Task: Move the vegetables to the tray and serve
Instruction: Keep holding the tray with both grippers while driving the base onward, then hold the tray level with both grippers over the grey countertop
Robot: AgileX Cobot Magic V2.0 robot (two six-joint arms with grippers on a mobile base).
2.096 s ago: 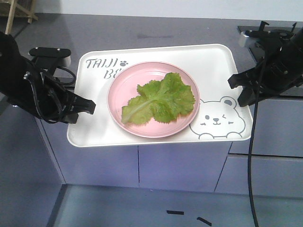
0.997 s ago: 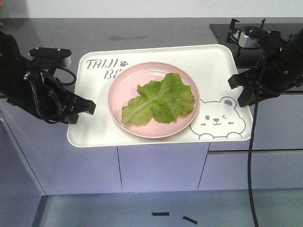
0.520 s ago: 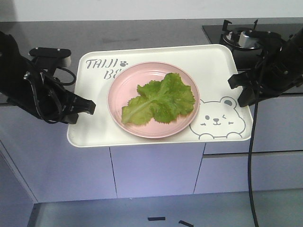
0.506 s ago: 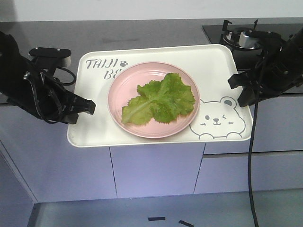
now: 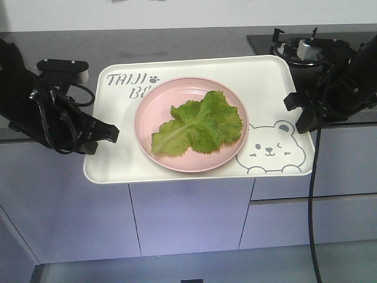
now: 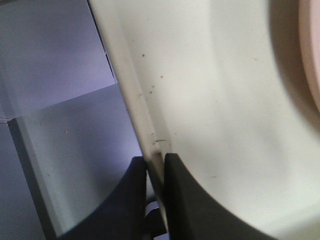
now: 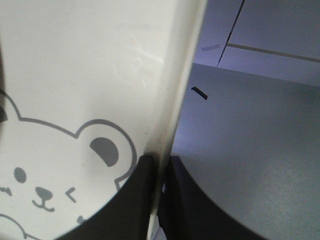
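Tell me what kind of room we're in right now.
Most likely a kitchen: a gas hob with pan supports sits on the dark countertop, with grey cabinet fronts beneath. The tray is held in front.

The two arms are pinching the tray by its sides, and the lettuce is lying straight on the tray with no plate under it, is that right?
Not quite. The lettuce lies on a round pink plate, which sits on the tray; the front-facing view shows it. The left fingers and right fingers do pinch the tray's side rims.
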